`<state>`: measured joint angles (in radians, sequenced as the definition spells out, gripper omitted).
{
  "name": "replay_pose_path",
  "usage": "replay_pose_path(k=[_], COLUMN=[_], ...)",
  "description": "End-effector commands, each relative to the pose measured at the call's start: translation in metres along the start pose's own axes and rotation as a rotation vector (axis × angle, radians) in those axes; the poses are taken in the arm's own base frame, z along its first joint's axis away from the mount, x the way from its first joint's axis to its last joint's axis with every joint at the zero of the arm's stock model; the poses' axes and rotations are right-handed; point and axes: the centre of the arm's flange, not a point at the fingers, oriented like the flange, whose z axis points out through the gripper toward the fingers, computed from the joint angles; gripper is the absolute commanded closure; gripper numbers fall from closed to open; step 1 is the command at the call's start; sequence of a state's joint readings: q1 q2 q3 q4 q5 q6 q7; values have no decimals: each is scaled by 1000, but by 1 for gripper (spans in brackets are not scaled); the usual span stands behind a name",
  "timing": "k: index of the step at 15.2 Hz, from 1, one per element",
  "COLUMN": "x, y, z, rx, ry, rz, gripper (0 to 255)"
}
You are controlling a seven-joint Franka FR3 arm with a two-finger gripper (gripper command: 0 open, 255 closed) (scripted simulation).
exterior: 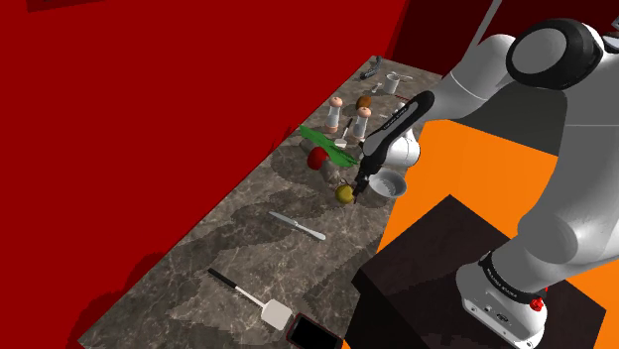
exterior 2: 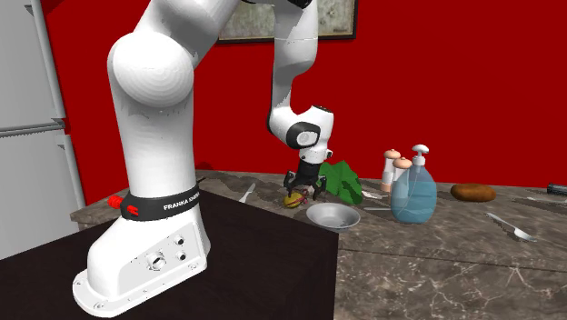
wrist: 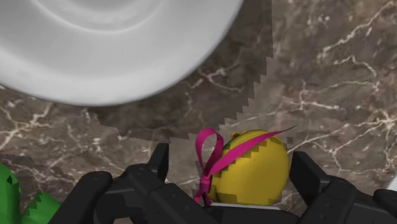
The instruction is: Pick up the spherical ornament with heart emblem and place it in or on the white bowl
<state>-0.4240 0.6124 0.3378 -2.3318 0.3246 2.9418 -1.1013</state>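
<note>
The ornament point(wrist: 251, 172) is a yellow ball tied with a pink ribbon, and no heart emblem is visible on it. It rests on the marble counter point(exterior: 238, 248), just beside the white bowl point(exterior: 389, 185). My gripper point(wrist: 229, 160) is lowered around it and open: one finger is almost at the ball's side, the other stands a gap away. In the second exterior view the gripper point(exterior 2: 305, 188) straddles the ornament point(exterior 2: 293, 201), with the bowl point(exterior 2: 332, 215) next to it toward that view's right. The bowl's rim point(wrist: 114, 57) lies just beyond the fingertips.
A green leafy item point(exterior: 327, 139), a red object point(exterior: 317, 157) and two shakers point(exterior: 349, 119) crowd the counter behind the ornament. A blue soap dispenser point(exterior 2: 413, 191) stands past the bowl. A knife point(exterior: 298, 225) and spatula point(exterior: 253, 295) lie farther along. The dark stand point(exterior: 446, 268) borders the counter.
</note>
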Motion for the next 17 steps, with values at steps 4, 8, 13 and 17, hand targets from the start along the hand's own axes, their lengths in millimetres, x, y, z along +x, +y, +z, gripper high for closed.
replay_pose_path(k=[4,8,13,17], x=[0,0,0,4], y=[0,0,0,-3], z=[0,0,0,-20], rx=[0,0,0,0], ry=[0,0,0,0], rz=[0,0,0,0], gripper=[255,255,255,255])
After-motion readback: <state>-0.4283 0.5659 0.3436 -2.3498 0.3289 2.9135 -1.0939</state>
